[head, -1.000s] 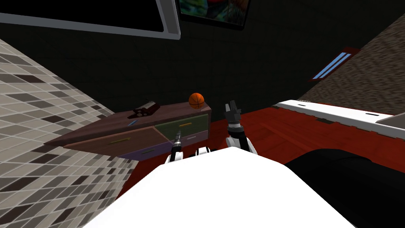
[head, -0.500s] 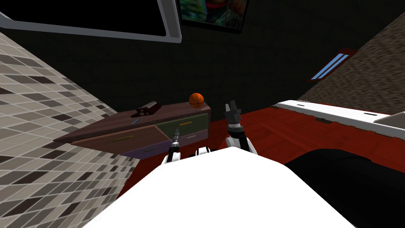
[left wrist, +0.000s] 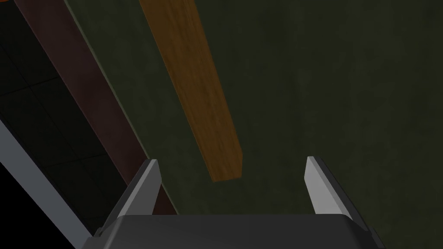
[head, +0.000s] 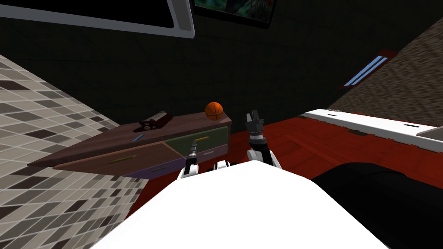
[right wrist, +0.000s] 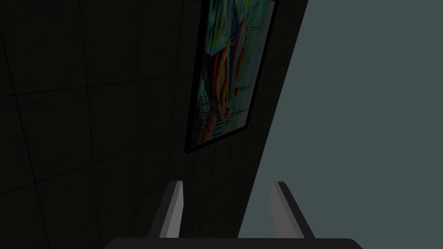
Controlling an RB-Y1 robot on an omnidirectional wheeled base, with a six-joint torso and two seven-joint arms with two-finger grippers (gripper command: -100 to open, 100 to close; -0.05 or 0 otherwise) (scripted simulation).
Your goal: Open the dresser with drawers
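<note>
Presently logged dresser (head: 142, 147) against the dark wall, ahead and to the left. Noted left gripper (left wrist: 230, 160) spread wide, close before the green drawer (head: 203, 139), with the end of the orange-brown handle (left wrist: 194, 86) lined up between the fingers; could not tell contact. Saw right gripper (head: 254, 117) raised beside the dresser's end, fingers parted on nothing, gap narrower than the left's. Recorded basketball (head: 213, 110) and dark boxy item (head: 152, 121) on the dresser top.
</note>
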